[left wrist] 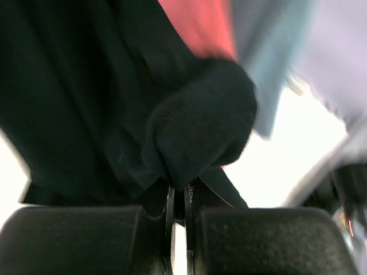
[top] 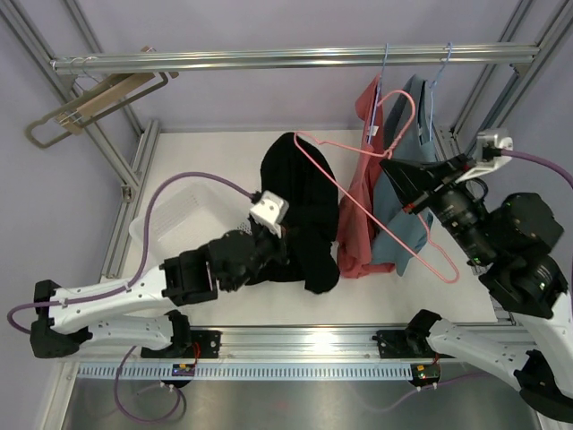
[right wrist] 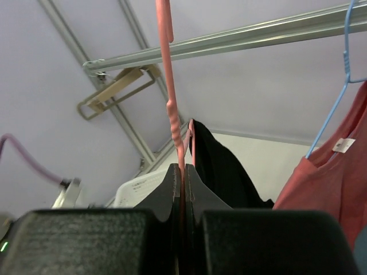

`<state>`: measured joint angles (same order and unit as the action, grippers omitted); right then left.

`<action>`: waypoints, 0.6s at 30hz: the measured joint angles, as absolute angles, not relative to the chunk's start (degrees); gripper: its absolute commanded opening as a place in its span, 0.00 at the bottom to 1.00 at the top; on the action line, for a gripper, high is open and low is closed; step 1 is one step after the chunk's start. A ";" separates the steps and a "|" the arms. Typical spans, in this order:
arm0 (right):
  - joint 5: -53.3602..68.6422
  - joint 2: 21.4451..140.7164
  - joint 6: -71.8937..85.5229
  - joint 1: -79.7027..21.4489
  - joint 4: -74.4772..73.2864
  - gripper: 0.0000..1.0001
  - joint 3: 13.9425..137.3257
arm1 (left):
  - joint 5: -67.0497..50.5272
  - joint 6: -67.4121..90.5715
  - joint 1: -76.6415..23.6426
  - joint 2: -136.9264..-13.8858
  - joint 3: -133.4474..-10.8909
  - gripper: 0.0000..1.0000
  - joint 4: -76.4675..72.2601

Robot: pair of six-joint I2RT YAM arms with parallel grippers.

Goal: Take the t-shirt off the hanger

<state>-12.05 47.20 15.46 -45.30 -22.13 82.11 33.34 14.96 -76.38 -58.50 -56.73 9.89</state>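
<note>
Tools both clamped: my left tool (left wrist: 178, 197) pinches a fold of the black t-shirt (top: 300, 206), and my right tool (right wrist: 183, 177) grips the pink hanger (right wrist: 167, 57) by its wire. The shirt droops lengthwise from the hanger's far-left tip toward me, over the surface (top: 215, 152). The hanger slants from far-left to near-right. I judge a snagged collar could wrench the hanger loose.

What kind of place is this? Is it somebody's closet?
Probably a robot test lab, not a closet: two robot arms are bolted to a white table, inside a bare metal frame whose rail holds shirts.
</note>
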 measured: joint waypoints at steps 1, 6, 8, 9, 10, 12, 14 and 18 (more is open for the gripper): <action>-11.09 45.67 15.97 -45.25 -22.02 0.00 81.28 | 33.19 14.68 -73.93 -58.08 -56.95 0.00 8.91; -6.13 41.08 18.46 -45.19 -21.34 0.00 80.05 | 29.26 13.98 -62.48 -59.72 -57.25 0.13 5.28; -4.84 40.10 19.25 -45.19 -20.88 0.00 80.05 | 26.76 14.02 -58.67 -62.17 -57.39 0.23 4.08; -4.60 39.68 19.46 -45.19 -20.86 0.00 80.03 | 25.52 14.44 -56.93 -64.16 -57.84 0.27 4.16; -4.25 39.27 19.75 -45.19 -20.88 0.00 80.03 | 24.67 14.79 -55.35 -66.26 -58.61 0.32 4.21; -3.97 38.33 19.94 -45.19 -21.04 0.00 80.01 | 22.72 16.23 -52.53 -71.11 -60.71 0.32 5.10; -4.36 37.01 19.92 -45.19 -21.89 0.00 80.01 | 21.87 18.20 -49.95 -76.27 -63.24 0.33 7.27; -6.31 33.98 19.64 -45.19 -24.10 0.00 79.96 | 20.51 22.06 -46.11 -84.01 -66.13 0.68 13.28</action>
<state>-6.31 33.98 19.64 -45.19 -24.10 79.96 20.51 22.06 -46.11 -84.01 -66.13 13.28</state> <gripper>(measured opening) 0.035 0.553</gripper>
